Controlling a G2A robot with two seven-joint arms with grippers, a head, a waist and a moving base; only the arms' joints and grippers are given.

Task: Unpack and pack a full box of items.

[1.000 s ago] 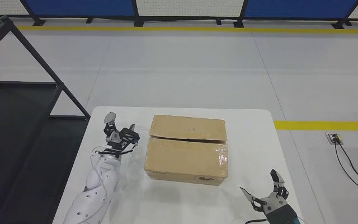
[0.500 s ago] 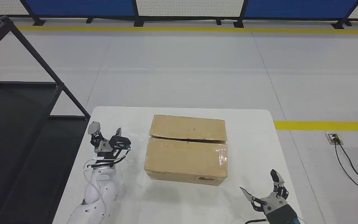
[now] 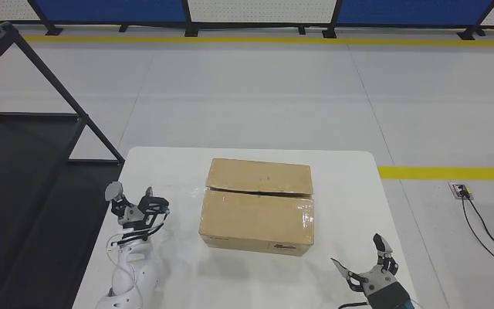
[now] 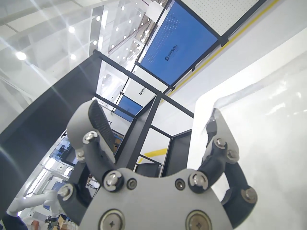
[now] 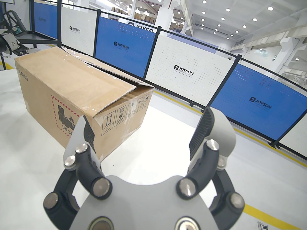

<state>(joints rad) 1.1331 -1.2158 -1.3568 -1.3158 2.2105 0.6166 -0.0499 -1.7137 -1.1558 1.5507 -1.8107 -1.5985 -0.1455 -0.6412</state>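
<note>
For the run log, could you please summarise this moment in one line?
box: flaps down, unopened | left gripper: open, empty, beside box | right gripper: open, empty, clear of box

box (image 3: 258, 208) ctr on table (image 3: 343, 178) | L hand (image 3: 131, 196) left of box | R hand (image 3: 358, 253) front-right

The cardboard box (image 3: 258, 208) is plain tan-brown, with a glossy strip of clear tape over its top seam. One side carries a red dashed border around a black pictogram, and the end face has a row of small black-outlined symbols. The bench (image 3: 343, 193) is white. The left gripper (image 4: 154, 116) and the right gripper (image 5: 144, 117) both have pale silver-grey fingers, black linkages and black ribbed pads (image 5: 200, 130). The floor (image 3: 270, 85) is pale grey, crossed by yellow lines (image 3: 436, 172). The fence panels (image 5: 124, 46) alternate blue and white, finely dotted, in black frames. The rack (image 3: 31, 193) is black.
</note>
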